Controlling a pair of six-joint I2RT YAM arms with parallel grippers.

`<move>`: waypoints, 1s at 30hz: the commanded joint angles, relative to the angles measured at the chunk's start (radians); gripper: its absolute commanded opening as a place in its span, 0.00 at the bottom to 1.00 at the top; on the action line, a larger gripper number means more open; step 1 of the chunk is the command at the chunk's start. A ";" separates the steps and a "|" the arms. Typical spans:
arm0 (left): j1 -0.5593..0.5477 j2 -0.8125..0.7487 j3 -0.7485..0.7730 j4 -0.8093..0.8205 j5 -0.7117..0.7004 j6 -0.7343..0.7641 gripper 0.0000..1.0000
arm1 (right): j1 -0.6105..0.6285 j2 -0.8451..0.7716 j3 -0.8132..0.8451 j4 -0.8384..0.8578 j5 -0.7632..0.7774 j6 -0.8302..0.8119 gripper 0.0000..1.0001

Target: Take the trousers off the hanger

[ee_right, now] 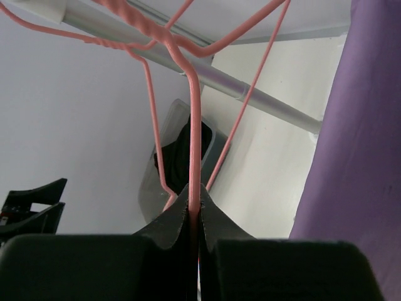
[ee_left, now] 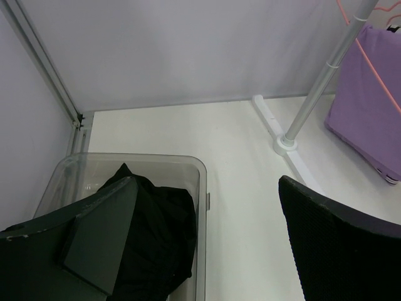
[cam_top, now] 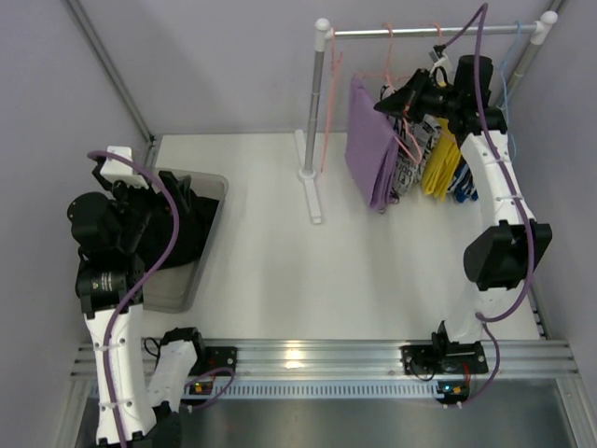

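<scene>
Right gripper [ee_right: 194,204]: both black fingers pressed together at the bottom of the view, clamped on a pink wire.
Pink hanger [ee_right: 196,119]: the thin wire runs straight up from between the fingers to a twisted neck near the top, and more pink wires branch off left and right there.
Rack post: a grey metal tube crossing on a slant behind the wires.
Lilac trousers [ee_right: 360,157]: a plain purple cloth filling the right edge, hanging just beside the gripper.
Bin [ee_right: 150,182]: a clear tub far below on the white worktop [ee_right: 276,163], well apart from the post.
Black trousers [ee_right: 185,150]: a dark cloth bundled inside the bin.
</scene>
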 commanded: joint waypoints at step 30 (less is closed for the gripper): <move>-0.100 0.241 0.128 0.291 0.147 0.215 0.99 | -0.090 -0.578 -0.487 0.560 -0.125 0.407 0.00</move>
